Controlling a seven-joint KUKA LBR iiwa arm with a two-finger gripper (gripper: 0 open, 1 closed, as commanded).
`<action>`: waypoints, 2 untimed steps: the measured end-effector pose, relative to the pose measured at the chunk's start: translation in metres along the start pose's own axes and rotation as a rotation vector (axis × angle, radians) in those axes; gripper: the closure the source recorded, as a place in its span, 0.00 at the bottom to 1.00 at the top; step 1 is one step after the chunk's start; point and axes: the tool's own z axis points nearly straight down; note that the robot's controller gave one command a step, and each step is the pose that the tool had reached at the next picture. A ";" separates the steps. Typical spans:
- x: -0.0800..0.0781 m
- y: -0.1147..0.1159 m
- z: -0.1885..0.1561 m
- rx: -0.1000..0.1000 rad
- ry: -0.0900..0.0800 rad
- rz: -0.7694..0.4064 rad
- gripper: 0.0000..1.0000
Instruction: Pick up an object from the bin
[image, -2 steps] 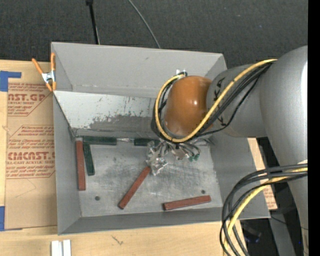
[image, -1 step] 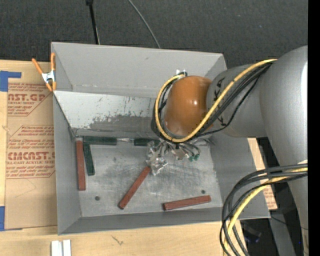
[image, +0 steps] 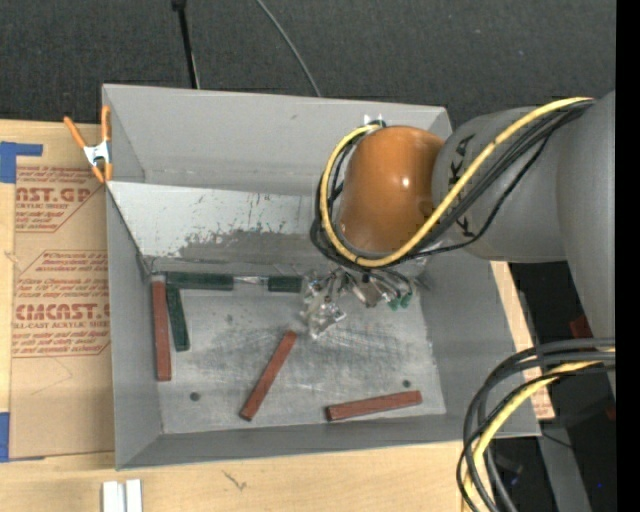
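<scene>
Where the end effector (image: 325, 308) hangs, a red-brown bar (image: 268, 376) (diagonal) points.

claw (image: 325, 312) part hid by orange cover (image: 385, 190) | green bar (image: 285, 285) end hid behind claw | arm (image: 540, 180) cut at edge

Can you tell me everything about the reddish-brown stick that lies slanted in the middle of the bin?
The slanted stick is a long, thin, straight bar with squared ends. It is reddish-brown and dull, like painted wood or plastic, and it looks whole. It lies flat on the scratched grey bin floor, its upper end pointing up-right toward the gripper and its lower end pointing down-left. Only the floor touches it. The gripper is close to its upper end but seems apart from it.
</scene>
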 end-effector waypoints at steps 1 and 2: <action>0.000 0.004 -0.068 0.001 -0.002 -0.005 1.00; -0.020 0.027 0.002 -0.001 0.000 0.167 0.00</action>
